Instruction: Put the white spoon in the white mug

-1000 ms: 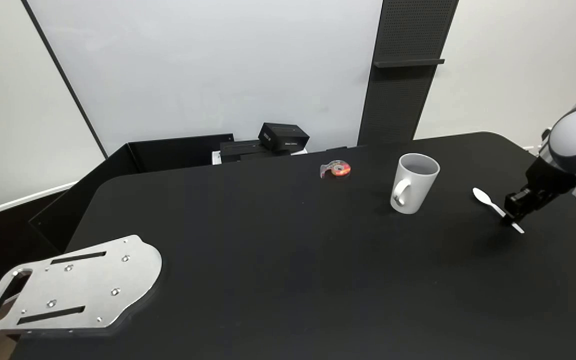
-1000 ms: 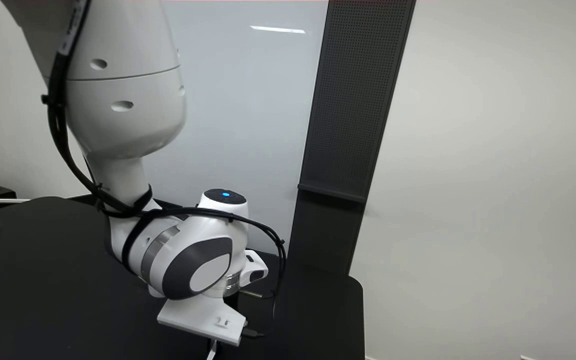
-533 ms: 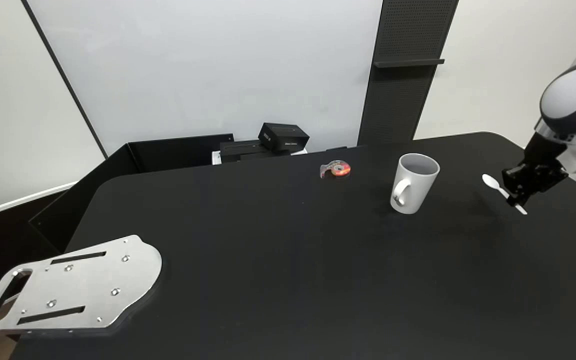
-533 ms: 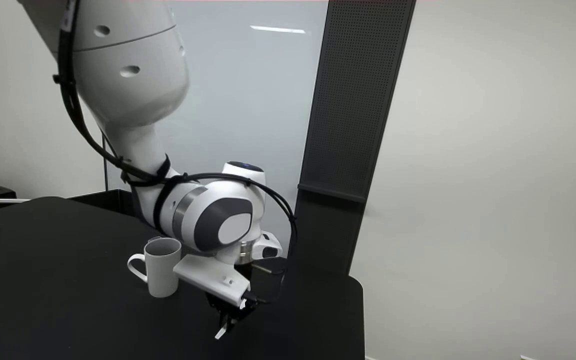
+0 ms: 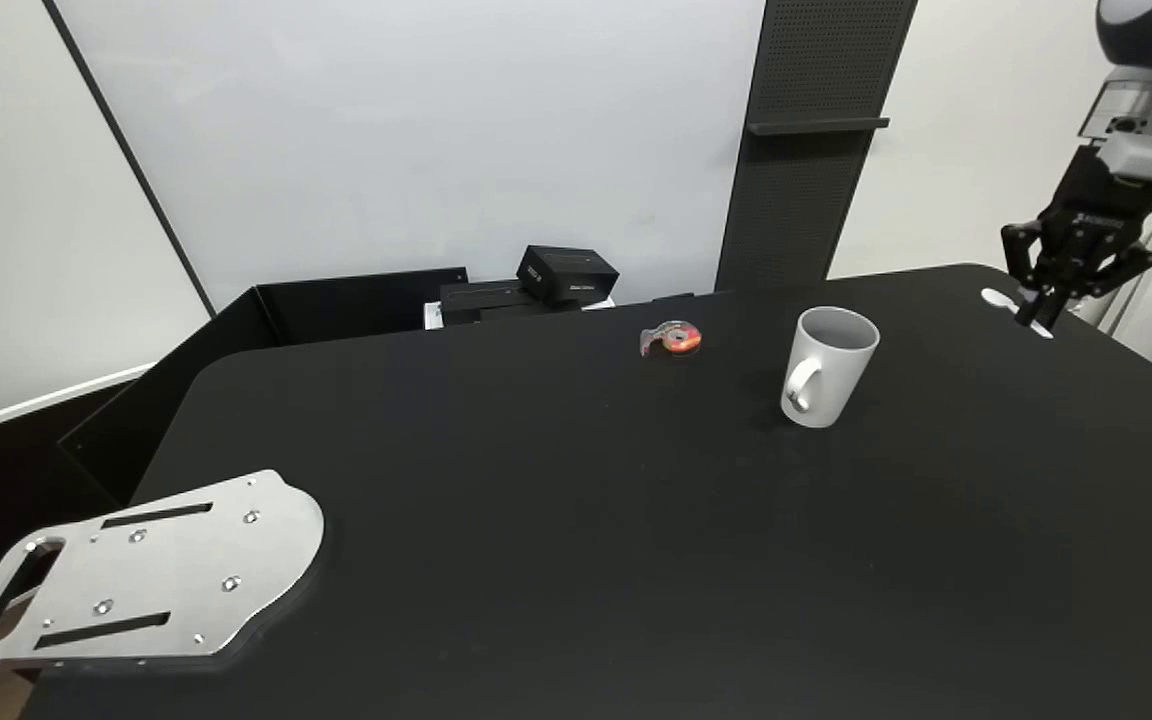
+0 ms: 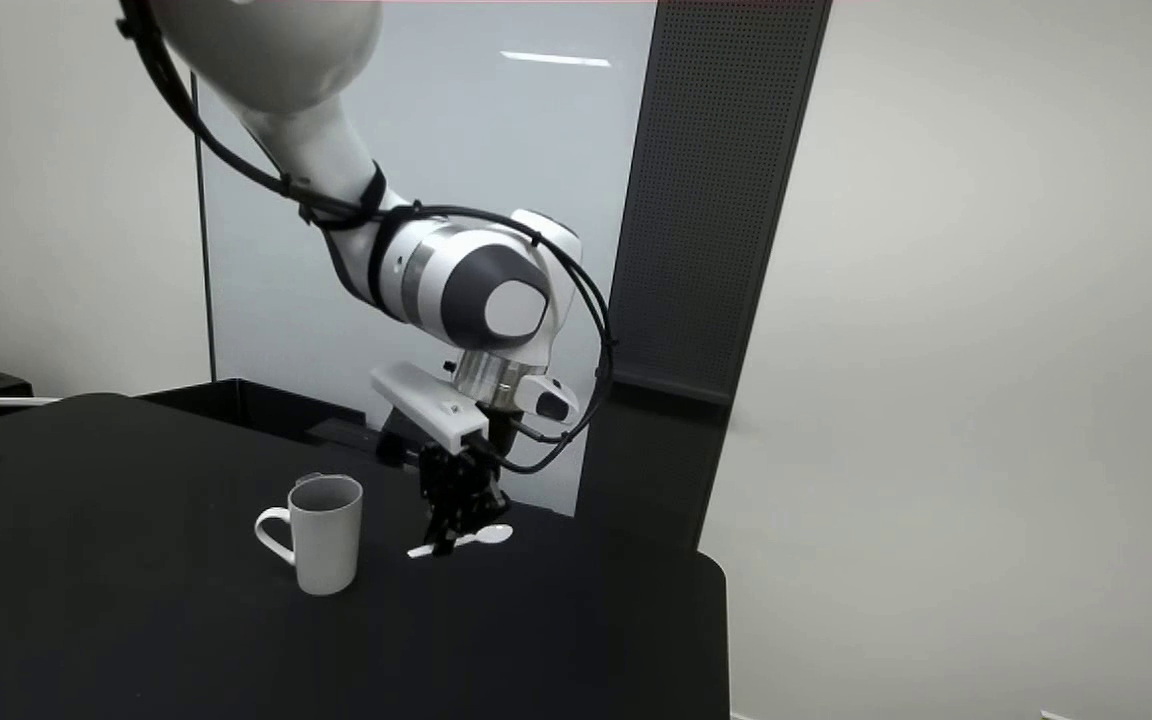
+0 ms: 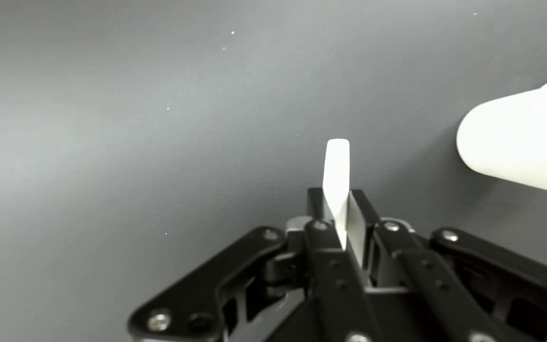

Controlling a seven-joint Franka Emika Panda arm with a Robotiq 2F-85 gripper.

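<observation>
The black jointed pincer (image 7: 337, 204) is drawn narrow, its 2 flat pads (image 7: 357, 218) pressed to either side of the slender handle of the thin white plastic spoon (image 7: 336, 175). In the wrist view the handle's plain end sticks out past the pads. In both exterior views the spoon hangs in that grip above the black tabletop (image 5: 536, 500), its oval bowl (image 6: 496, 534) on 1 side of the pincer and the end of its handle on the opposite side.

The plain white ceramic mug (image 5: 834, 372) with a greyish inside stands upright on the tabletop, apart from the spoon and pincer. Its loop handle (image 5: 802, 376) shows to the left in both exterior views; the wrist view has part of the mug at its right edge.

In an exterior view a clear plastic tape dispenser with a red-orange roll (image 5: 680, 340) lies near the mug. A flat silvery metal plate with 2 long slots (image 5: 176, 570) sits at the left, well apart from the mug. Black boxes with pale lettering (image 5: 568, 275) are stacked just beyond the tabletop's far edge. The white and dark-grey robot arm (image 6: 496, 290) has black cables (image 6: 241, 166) strapped along it.
</observation>
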